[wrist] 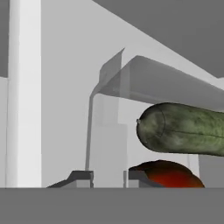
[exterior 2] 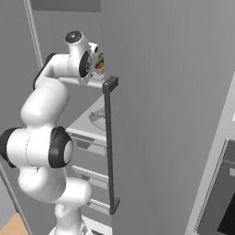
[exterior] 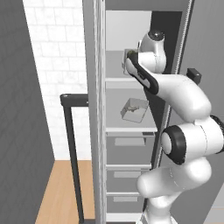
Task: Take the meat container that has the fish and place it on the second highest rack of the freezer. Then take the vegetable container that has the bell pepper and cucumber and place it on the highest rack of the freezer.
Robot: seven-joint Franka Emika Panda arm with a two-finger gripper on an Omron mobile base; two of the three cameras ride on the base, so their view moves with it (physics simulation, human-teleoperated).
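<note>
The freezer (exterior: 98, 109) stands open. The vegetable container (wrist: 109, 127), a clear tray, holds the dark green cucumber (wrist: 183, 129) and the red bell pepper (wrist: 168, 173). It is at the highest rack (exterior: 120, 80), and I cannot tell whether it rests there. My gripper (wrist: 108, 178) is shut on the container's near wall, one fingertip on each side. From the right base view the vegetable container (exterior 2: 98, 65) peeks out behind my hand. The meat container (exterior: 133, 109) with the fish sits on the second highest rack (exterior: 131, 129), below my arm.
The freezer door (exterior 2: 174, 114) with its long black bar handle (exterior 2: 109, 142) stands open on the right, close beside my arm. Drawers (exterior: 127, 175) fill the cabinet below the racks. A grey wall and wooden floor (exterior: 61, 192) lie to the left.
</note>
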